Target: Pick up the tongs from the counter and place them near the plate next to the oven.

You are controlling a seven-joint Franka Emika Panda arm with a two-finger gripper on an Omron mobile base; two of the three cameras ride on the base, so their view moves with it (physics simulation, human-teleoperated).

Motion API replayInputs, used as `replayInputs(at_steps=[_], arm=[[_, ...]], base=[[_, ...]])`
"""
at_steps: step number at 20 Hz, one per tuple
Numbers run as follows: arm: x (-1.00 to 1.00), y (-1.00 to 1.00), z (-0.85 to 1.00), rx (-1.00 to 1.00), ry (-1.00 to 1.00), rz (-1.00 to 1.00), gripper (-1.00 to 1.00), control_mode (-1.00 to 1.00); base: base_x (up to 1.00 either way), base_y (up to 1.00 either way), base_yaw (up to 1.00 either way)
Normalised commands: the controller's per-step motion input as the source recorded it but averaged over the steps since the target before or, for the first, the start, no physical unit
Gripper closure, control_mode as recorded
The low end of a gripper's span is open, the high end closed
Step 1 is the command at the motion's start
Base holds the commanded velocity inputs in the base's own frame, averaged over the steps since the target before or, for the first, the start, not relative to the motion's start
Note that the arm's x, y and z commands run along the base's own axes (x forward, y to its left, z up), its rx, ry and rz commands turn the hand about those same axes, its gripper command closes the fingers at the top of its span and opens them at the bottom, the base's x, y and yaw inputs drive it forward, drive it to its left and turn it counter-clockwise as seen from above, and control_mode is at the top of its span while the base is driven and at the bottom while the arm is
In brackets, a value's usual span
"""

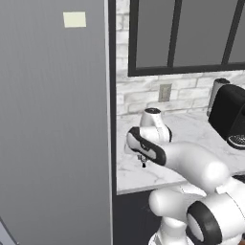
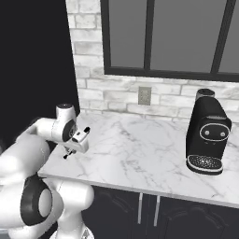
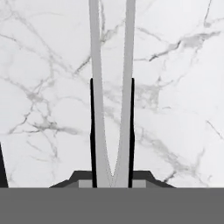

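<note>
Jaws clenched on one pair of tongs [image 3: 111, 87] above one counter [image 3: 179, 109].

Glossy white arm [image 1: 191, 165]; dark joints

Kitchen: marble counter [image 2: 140, 154], coffee machine [image 2: 207, 135], brick backsplash [image 2: 116, 95].

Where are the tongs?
In the hand view, the tongs sit pinched between the end effector's fingers, over the marble counter.
</note>
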Motion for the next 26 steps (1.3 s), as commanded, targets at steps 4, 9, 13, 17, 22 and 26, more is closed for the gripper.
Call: replayInputs(at_steps=[4, 9, 13, 17, 22, 26], arm=[[-0.45, -0.25, 0.86, 0.0, -0.09, 0.0, 1.0, -1.0], [-0.49, -0.3, 0.71, -0.01, -0.01, 0.0, 1.0, -1.0], [-0.5, -0.29, 0.61, 0.0, -0.01, 0.0, 1.0, -1.0], [-0.52, -0.27, 0.51, 0.0, -0.03, 0.0, 1.0, -1.0], [-0.53, -0.15, 0.5, 0.0, -0.05, 0.0, 1.0, -1.0], [-0.57, -0.05, 0.44, 0.0, -0.06, 0.0, 1.0, -1.0]], base=[[0.0, 0.0, 0.0], [0.0, 0.0, 0.0], [0.0, 0.0, 0.0], [0.0, 0.0, 0.0], [0.0, 0.0, 0.0], [0.0, 0.0, 0.0]])
